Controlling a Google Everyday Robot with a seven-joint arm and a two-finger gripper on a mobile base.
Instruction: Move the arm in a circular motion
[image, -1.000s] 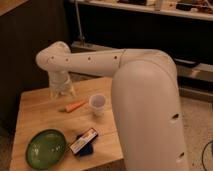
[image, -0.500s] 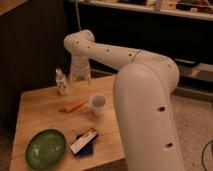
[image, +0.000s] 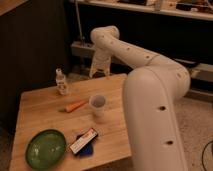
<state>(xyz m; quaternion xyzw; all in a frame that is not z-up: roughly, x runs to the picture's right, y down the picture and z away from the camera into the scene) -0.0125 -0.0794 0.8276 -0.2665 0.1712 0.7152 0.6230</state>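
Dim warm light; the gripper (image: 100, 72), above the far edge of the table (image: 40, 107), pale against darkness

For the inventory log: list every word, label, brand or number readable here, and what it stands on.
No text can be read.
Label on the bottle: too blurred to read.
Print on the packet beside the green bowl: too blurred to read.
The arm and its tool, hanging over the table's far edge: no lettering seen.
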